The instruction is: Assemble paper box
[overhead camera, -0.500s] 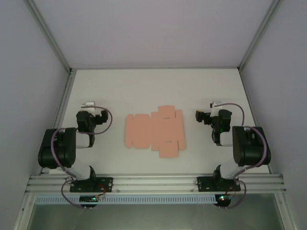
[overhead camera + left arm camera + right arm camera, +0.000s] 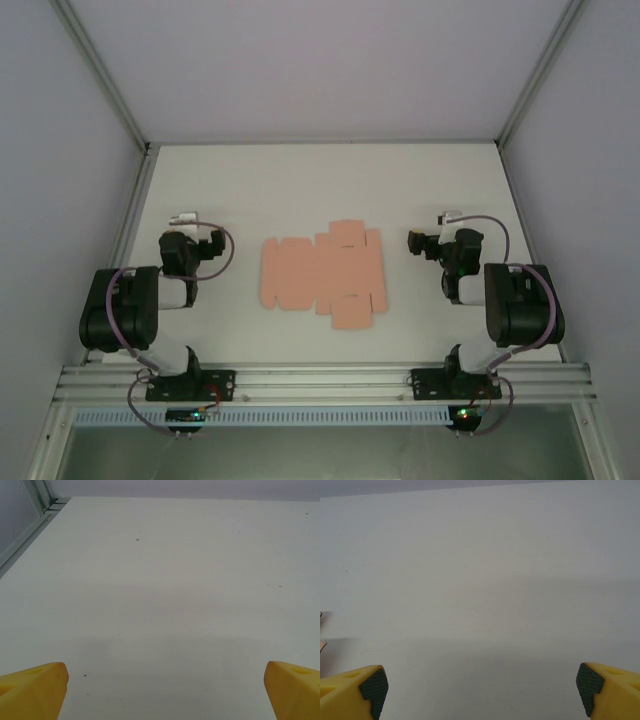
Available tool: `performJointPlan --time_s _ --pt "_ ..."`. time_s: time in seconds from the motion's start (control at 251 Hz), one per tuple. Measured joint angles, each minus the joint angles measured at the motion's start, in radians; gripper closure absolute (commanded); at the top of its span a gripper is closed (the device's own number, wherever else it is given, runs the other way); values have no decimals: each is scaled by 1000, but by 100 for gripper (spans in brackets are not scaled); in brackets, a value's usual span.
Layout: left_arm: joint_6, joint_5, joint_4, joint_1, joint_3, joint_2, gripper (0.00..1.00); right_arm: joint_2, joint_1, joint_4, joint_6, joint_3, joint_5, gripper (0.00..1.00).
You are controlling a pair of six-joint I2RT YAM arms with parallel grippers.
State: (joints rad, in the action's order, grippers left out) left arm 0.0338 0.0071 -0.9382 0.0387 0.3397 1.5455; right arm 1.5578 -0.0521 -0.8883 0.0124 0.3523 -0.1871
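Note:
The paper box (image 2: 322,275) is a flat salmon-pink die-cut sheet with tabs and flaps, lying mid-table between the two arms. My left gripper (image 2: 187,232) stays left of the sheet and apart from it. In the left wrist view, the left gripper (image 2: 165,690) is open, its yellow fingertips (image 2: 35,687) spread wide over bare table. My right gripper (image 2: 447,234) sits right of the sheet, also clear of it. In the right wrist view, the right gripper (image 2: 482,690) is open too, with nothing between its green-padded fingertips (image 2: 357,690). A pink sliver of the sheet (image 2: 322,646) shows at that view's left edge.
The white table (image 2: 320,190) is enclosed by pale walls at the left, right and back, with metal posts (image 2: 110,100) at the corners. An aluminium rail (image 2: 320,382) carrying the arm bases runs along the near edge.

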Motion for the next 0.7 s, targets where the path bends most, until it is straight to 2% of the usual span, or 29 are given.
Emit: performJointPlan --time_s 0.483,0.623,0.702 --pt "1 -13 11 0 4 -1 0 -2 -25 -48 30 -18 -5 0" --pt "2 -37 161 0 62 -73 1 -39 -35 -33 51 -32 10 1" --pt "21 -51 262 0 115 -145 0 -114 -31 81 51 -2 42 1"
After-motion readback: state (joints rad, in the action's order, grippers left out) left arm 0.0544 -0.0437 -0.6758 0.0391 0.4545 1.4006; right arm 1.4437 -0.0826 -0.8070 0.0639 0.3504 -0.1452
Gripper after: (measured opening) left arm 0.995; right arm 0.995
